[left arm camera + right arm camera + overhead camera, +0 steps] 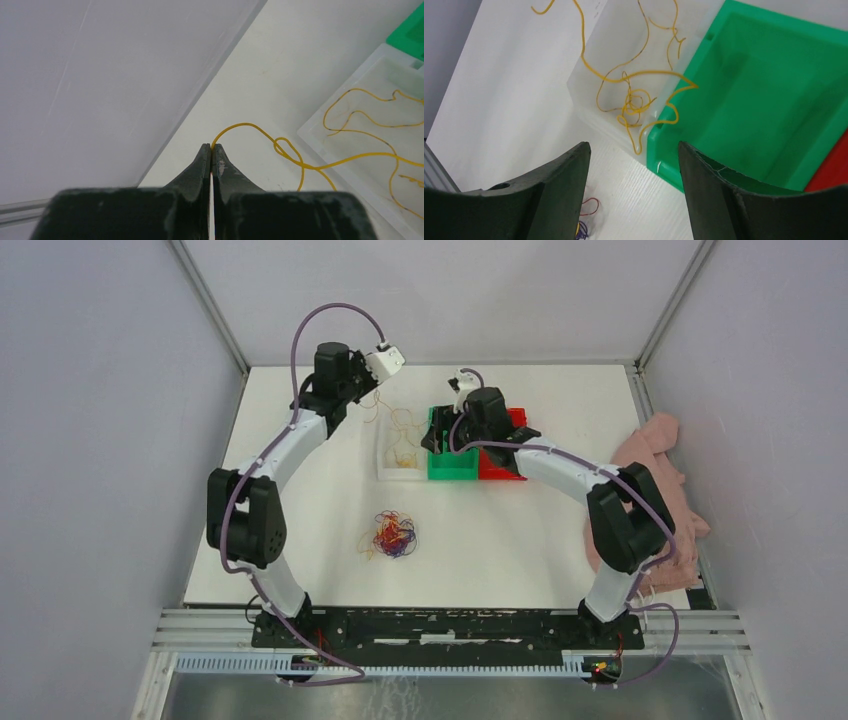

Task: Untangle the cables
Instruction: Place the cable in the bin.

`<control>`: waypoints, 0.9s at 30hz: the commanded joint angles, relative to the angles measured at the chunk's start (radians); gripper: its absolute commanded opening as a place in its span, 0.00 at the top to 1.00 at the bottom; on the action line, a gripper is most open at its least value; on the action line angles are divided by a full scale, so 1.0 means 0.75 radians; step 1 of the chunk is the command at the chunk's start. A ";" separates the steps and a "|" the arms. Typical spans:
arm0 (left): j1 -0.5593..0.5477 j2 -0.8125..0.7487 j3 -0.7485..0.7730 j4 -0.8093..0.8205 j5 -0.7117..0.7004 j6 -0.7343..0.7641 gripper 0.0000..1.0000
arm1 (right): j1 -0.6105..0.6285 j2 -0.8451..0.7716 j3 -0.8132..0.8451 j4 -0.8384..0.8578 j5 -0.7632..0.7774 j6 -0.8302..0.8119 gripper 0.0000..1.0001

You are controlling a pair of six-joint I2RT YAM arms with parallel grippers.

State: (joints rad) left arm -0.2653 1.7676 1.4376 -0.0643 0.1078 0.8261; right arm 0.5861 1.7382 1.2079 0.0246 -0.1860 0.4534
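Pinching yellow cable (pixel 300 162) in my clenched left gripper (pixel 212 150) just outside the clear tray (pixel 345 85) | remainder coiled inside tray, loop knotted beside its rim | my right gripper (pixel 633 147) released near tray | risk: my pull tightens knot, drags tray.

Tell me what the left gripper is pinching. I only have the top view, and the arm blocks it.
Observer: The left gripper is shut on the yellow wire, right at its tips.
Operator: Check that wire for knots.
Observer: One small loop shows on it, between the tips and the clear tray.
Operator: Report the right gripper.
Observer: The right gripper is open and holds nothing. It is over the spot where the clear tray meets the green bin.
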 commanded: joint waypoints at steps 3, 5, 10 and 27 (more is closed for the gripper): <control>0.006 -0.115 -0.035 0.017 0.028 -0.031 0.97 | -0.016 0.151 0.224 -0.039 -0.047 -0.066 0.30; 0.019 -0.127 -0.043 0.004 0.012 -0.010 0.97 | -0.017 0.183 0.261 -0.030 -0.061 -0.051 0.31; 0.034 -0.150 -0.076 -0.014 -0.011 0.038 0.97 | -0.018 0.288 0.377 -0.001 -0.124 0.021 0.35; 0.142 -0.220 -0.087 -0.113 -0.011 0.117 0.97 | -0.020 0.528 0.572 0.075 -0.291 0.148 0.43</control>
State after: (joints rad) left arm -0.1810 1.6562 1.3670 -0.1360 0.1051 0.8623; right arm 0.5751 2.1231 1.5867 -0.0044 -0.3374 0.5213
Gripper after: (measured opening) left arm 0.046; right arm 0.573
